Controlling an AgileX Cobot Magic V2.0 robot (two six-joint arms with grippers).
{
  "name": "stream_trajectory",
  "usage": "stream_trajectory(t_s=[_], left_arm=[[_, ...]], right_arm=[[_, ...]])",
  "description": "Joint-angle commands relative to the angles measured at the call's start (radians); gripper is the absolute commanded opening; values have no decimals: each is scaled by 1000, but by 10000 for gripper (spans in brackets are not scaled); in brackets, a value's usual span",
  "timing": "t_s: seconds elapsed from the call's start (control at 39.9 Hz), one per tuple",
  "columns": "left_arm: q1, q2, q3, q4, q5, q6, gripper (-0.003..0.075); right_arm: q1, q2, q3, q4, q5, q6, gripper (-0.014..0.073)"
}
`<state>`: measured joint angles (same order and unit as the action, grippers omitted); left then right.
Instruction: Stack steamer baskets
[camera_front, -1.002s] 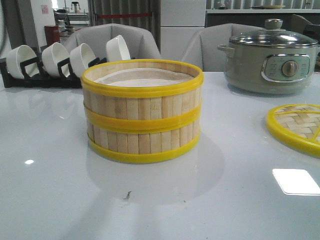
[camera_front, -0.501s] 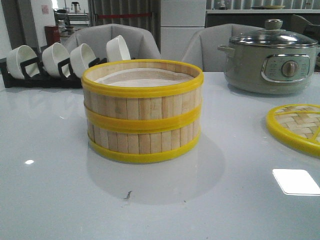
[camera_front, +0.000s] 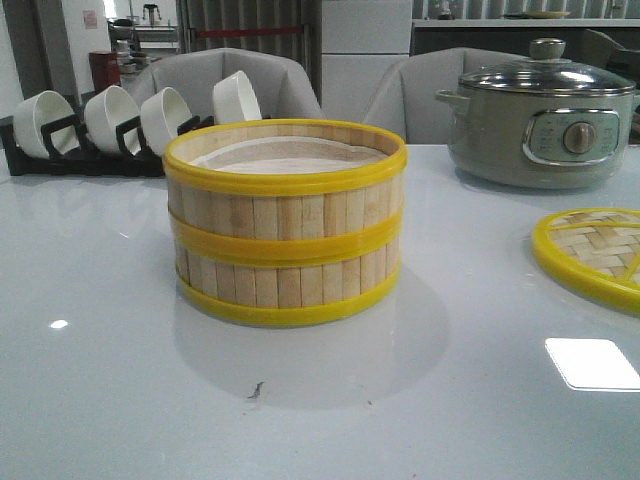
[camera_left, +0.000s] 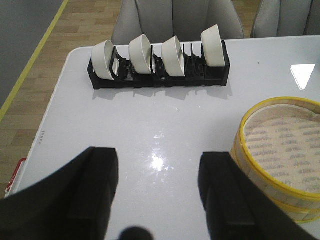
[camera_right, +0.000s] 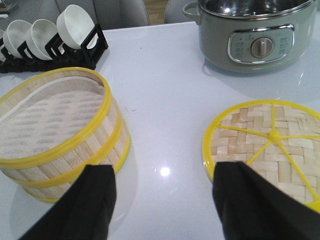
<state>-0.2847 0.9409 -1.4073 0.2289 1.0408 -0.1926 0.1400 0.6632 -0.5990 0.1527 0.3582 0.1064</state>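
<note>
Two baskets (camera_front: 285, 222), one stacked squarely on the other, rims meeting at mid-height; the stack stands at table (camera_front: 100, 330) centre in the front view; whitish liner visible inside the upper one. One lid (camera_front: 592, 256), flat on the table at 3 o'clock of the stack, well apart from it. One pot (camera_front: 543, 115) with glass cover at 1 o'clock of the stack. One black rack (camera_front: 90, 150) holding four white bowls (camera_front: 236, 97) at 10 o'clock.

The front view shows no gripper. The left wrist view shows the left gripper (camera_left: 157, 182), jaws wide, holding nothing, above bare table beside the stack; it also shows the wood floor past the table edge. The right wrist view shows the right gripper (camera_right: 162, 200), jaws wide, empty, between stack and lid; it alone shows most of the lid.
</note>
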Motion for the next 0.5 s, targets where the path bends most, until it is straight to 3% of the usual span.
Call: stream_trajectory(t_s=[0.0,0.3,0.38,0.48], left_arm=[[3,-59,32,11,-72,-18,421],[3,-128,269,11,-112,-42,397],[3,-128,310,11,-117,-42,304],[3,-128,344,11,-134,-42,68]], right_arm=[[0,4,-40,-3,-72,-9,518],[0,4,-40,-3,-66,-9,518],[0,4,-40,-3,-66,-9,518],[0,4,-40,-3,-66,-9,518]])
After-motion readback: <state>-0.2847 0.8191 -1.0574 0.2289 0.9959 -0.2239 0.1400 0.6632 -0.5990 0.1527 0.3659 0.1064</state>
